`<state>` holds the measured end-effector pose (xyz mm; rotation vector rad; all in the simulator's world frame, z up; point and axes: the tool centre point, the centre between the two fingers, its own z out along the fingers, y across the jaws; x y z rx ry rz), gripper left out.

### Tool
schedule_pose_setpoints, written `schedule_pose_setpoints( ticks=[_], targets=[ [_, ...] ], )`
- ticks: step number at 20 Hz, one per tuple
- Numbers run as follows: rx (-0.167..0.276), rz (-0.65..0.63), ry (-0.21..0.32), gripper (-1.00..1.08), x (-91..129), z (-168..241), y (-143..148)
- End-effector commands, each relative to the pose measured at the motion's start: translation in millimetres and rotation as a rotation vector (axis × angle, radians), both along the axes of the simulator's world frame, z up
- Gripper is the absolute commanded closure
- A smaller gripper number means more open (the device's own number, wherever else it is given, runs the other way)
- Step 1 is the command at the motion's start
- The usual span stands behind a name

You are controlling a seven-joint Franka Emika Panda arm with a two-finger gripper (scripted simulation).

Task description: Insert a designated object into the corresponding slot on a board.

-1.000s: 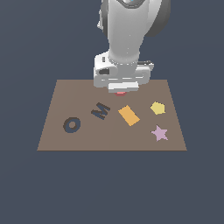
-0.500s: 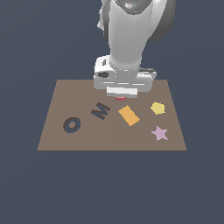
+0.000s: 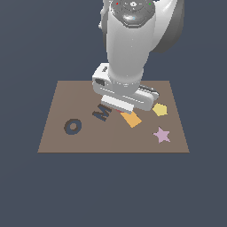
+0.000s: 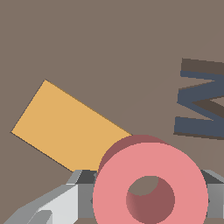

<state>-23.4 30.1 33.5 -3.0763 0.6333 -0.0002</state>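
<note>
Salmon-red ring (image 4: 150,186) clamped between gripper (image 4: 144,199) jaws, above brown board (image 3: 57,128), beside orange rectangle (image 4: 65,127), M recess (image 3: 102,112) near, O slot (image 3: 72,126) well apart.

I can read two letters, both sunk into the brown board (image 3: 57,133) as dark shapes. One is a letter O slot (image 3: 72,127). Just beside it is a letter M recess (image 3: 102,113), and I see it up close in the wrist view too. I find no other words or numbers.
</note>
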Motion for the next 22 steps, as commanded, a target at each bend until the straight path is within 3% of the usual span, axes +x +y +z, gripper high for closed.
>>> schedule_pose_setpoints(
  ticks=[1, 13, 22],
  targets=[
    [0.0, -0.111, -0.001, 1.08, 14.5, 0.9, -5.4],
    [0.001, -0.691, -0.001, 1.08, 74.5, 4.0, -58.5],
    [0.001, -1.092, 0.0, 1.08, 93.0, 5.9, -112.1]
  ],
)
